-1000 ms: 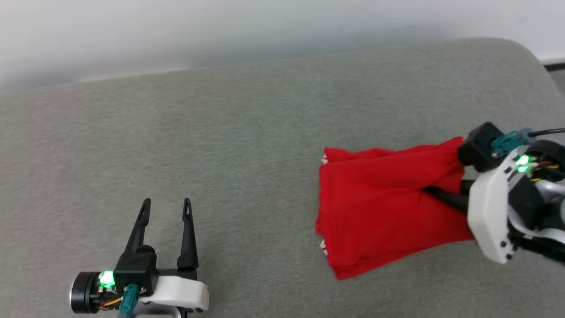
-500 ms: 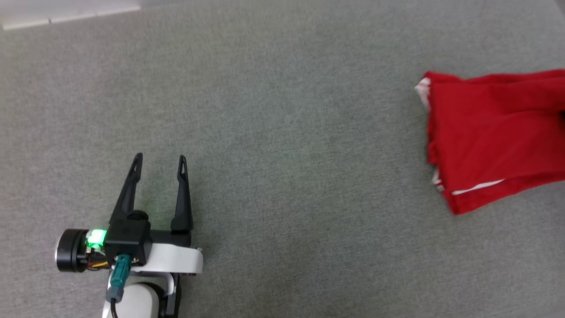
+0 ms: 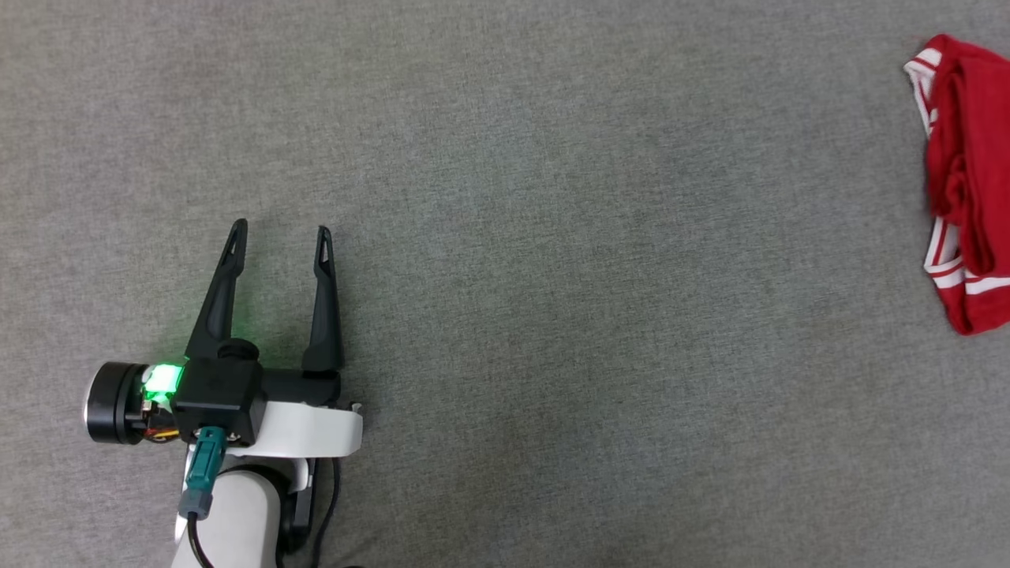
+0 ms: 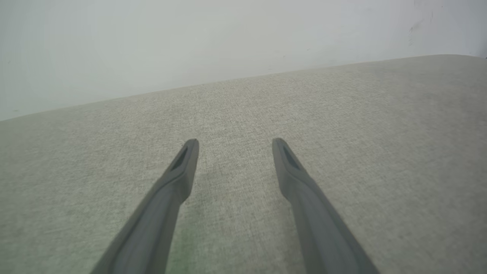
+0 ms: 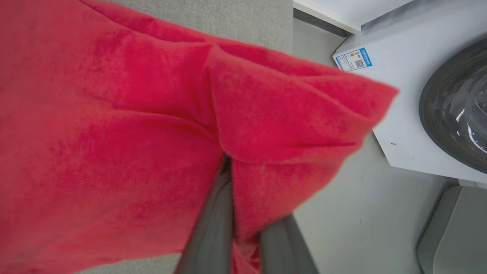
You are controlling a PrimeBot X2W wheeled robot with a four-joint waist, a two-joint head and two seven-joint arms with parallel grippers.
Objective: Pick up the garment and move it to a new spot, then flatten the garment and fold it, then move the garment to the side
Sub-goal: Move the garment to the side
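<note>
Two tapered dark fingers (image 3: 221, 292) of left gripper (image 3: 280, 233), spread wide with nothing between, over grey woven table (image 3: 552, 315). Right gripper (image 5: 229, 171) pinched tight on garment (image 5: 114, 133) (soft red knit, bunched into deep folds around the fingers). Seen from the head, same garment at far right edge, well apart from left gripper, rumpled, red-and-white striped trim showing. Past the table's edge, white boxy washer (image 5: 395, 125) with round dark door.

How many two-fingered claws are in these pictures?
2. The left gripper hangs open over the grey surface, lower left in the head view. The right gripper, in its wrist view, is shut on the red garment.
</note>
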